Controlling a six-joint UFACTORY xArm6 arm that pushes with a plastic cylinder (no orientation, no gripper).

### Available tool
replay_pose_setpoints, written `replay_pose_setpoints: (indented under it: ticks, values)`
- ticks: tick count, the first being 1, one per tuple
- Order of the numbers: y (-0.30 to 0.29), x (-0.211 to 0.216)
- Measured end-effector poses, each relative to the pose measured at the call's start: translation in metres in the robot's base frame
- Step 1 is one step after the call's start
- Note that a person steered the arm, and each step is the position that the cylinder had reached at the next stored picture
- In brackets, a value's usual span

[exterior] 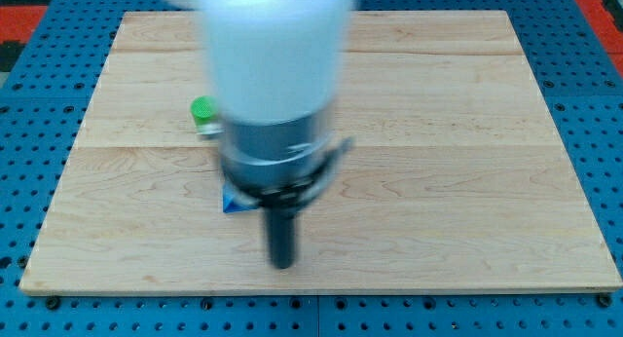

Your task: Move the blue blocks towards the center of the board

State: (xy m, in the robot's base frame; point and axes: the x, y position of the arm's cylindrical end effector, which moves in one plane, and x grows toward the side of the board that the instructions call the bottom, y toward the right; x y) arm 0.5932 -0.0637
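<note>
My tip [282,263] rests on the wooden board [467,152], below the board's middle and a little to the view's left. A blue block [234,201] shows only as a small corner, up and to the left of the tip, mostly hidden behind the arm; I cannot tell whether the rod touches it. A green block [203,109] peeks out at the arm's left edge, higher up. The blurred white and grey arm body [273,84] hides the board's centre-left, so other blocks may lie behind it.
A small pale part of the arm sticks out just below the green block. The board lies on a blue perforated table [594,45]. A red area [29,16] shows at the view's top left.
</note>
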Motion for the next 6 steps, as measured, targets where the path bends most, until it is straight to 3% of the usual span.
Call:
replay_pose_setpoints:
  ticks: [3,5,6]
  values:
    - [-0.053,-0.113]
    - [-0.040,-0.111]
    - [-0.040,-0.132]
